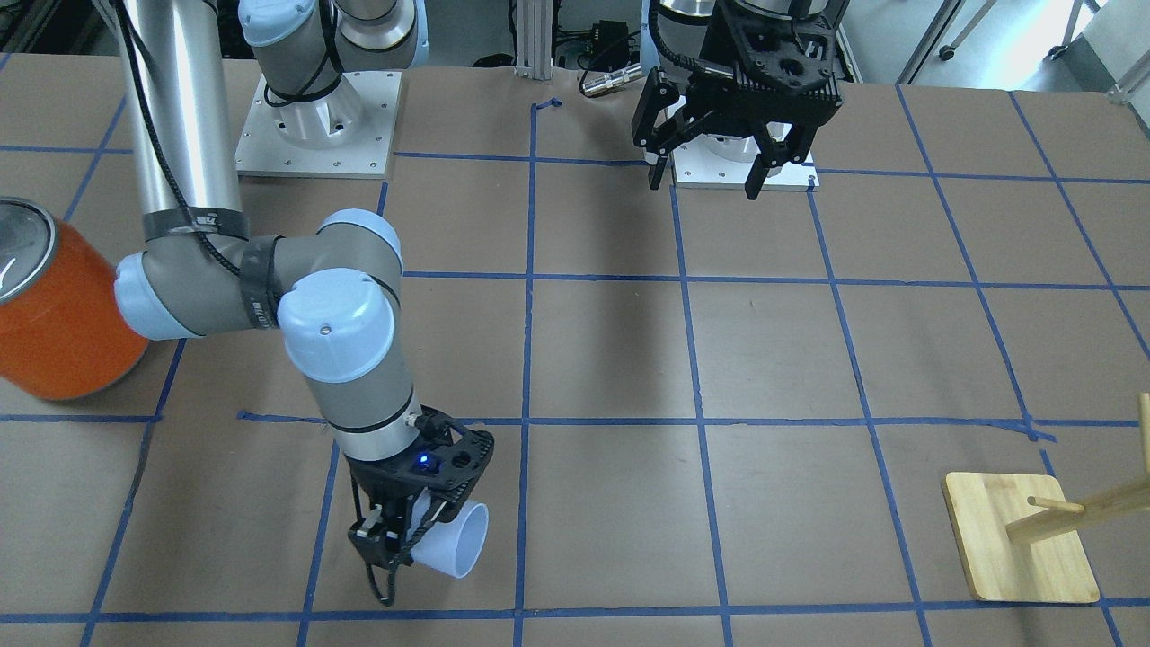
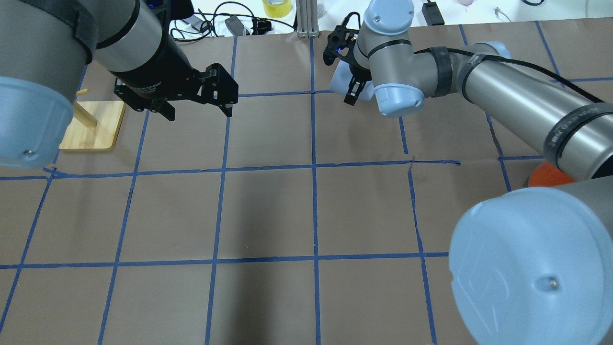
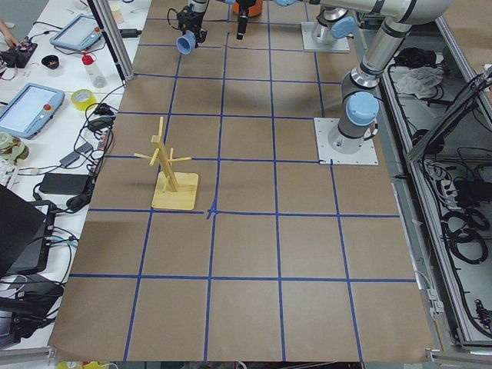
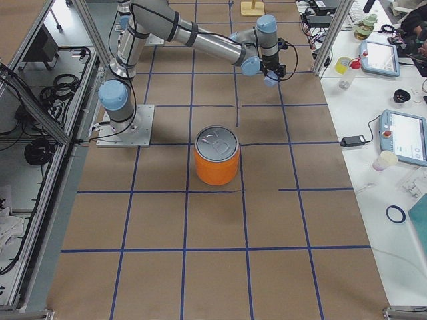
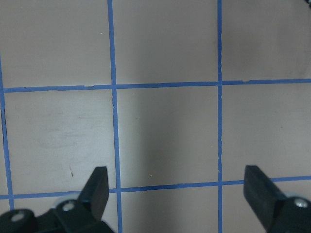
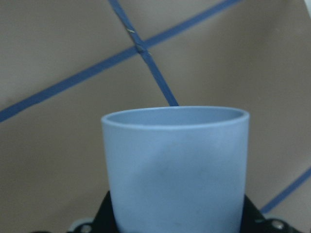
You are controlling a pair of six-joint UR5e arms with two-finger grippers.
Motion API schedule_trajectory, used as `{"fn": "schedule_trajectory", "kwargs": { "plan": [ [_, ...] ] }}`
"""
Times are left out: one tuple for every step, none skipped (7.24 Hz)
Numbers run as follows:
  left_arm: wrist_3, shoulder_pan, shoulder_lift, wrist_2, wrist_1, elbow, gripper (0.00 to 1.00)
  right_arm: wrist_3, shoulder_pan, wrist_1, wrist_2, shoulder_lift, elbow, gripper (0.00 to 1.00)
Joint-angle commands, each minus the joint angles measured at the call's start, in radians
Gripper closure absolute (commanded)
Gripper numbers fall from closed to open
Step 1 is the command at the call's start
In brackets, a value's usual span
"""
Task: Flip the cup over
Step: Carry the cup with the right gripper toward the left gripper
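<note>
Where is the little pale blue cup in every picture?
Front-facing: small pale blue plastic cup at the bottom, left of centre.
Overhead: cup at the top, right of centre.
Exterior left: top left.
Exterior right: top, right of centre.
Left wrist: not in it.
Right wrist: fills the lower centre.
Landmark: light wooden peg stand, in all four exterior views.

Right arm reaches far out, wrist bent downward, and the right gripper (image 1: 406,539) is clamped on the cup (image 1: 456,544). Left gripper (image 1: 707,178) hangs well away from the cup, jaws spread wide, fingers pointing down.
</note>
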Motion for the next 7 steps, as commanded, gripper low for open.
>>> {"fn": "schedule_trajectory", "kwargs": {
  "plan": [
    [0.000,0.000,0.000,-0.001,0.000,0.000,0.00,-0.138,0.079,-0.009,0.068,0.048,0.001,0.90],
    [0.000,0.000,0.001,0.000,0.000,0.000,0.00,-0.182,0.093,-0.009,0.081,0.051,0.004,0.89],
    [0.000,0.000,0.000,-0.001,0.000,0.000,0.00,-0.177,0.133,-0.009,0.106,0.057,0.005,0.87],
    [0.000,0.000,0.002,-0.001,0.000,0.000,0.00,-0.174,0.162,-0.009,0.106,0.068,0.005,0.87],
    [0.000,0.000,0.002,-0.001,0.000,0.000,0.00,-0.174,0.193,-0.009,0.112,0.076,0.010,0.87],
    [0.000,0.000,0.002,-0.001,0.000,0.000,0.00,-0.174,0.210,-0.009,0.111,0.079,0.012,0.81],
    [0.000,0.000,0.000,0.000,0.000,0.000,0.00,-0.174,0.213,-0.007,0.112,0.083,0.013,0.68]
  ]
}}
